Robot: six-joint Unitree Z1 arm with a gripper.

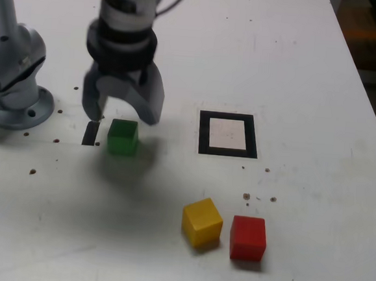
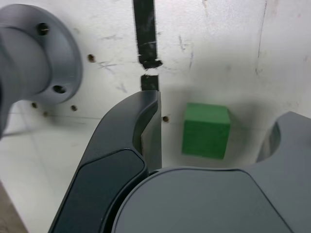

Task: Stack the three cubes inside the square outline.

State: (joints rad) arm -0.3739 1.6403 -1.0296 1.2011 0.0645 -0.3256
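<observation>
Just above the green cube, you are hovering the hand with jaws spread, holding nothing. Well beside that cube, the square outline is sitting empty; next, you are moving the open hand toward that outline.

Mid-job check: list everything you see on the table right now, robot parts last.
green cube: one, green, on the table at the exterior view's left, below the pincer, between its open jaws.
yellow cube: one, yellow, near front, beside the red one.
red cube: one, red, to the yellow cube's right in the exterior view.
square outline: one, black frame, pale centre, holding nothing.
black bar: one showing there, black, beside the green cube.
table: one, white.
arm base: one, grey, far left.
pincer: one, dark grey, open.
</observation>
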